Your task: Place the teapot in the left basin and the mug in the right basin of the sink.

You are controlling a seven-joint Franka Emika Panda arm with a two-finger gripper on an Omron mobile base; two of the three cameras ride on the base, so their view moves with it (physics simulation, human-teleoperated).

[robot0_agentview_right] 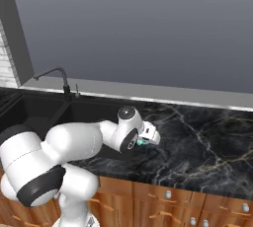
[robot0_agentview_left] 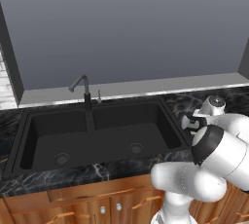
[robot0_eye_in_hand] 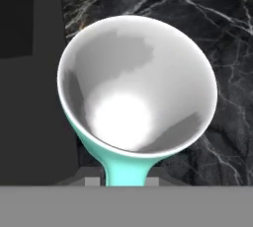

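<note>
While mug (robot0_eye_in_hand: 136, 93) sits rim-up right at gripper (robot0_eye_in_hand: 126, 180), it's clamped on mug's handle.

Folded low over the bench's front edge, just right of the sink (robot0_agentview_left: 97, 135). Upper arm swung out sideways, elbow bulging toward the base, forearm reaching forward, wrist turned downward. Gripper (robot0_agentview_right: 143, 142) pointed down at the bench, jaws narrowed on the mug (robot0_eye_in_hand: 136, 93), pinching its handle, teal showing between the fingertips.
</note>
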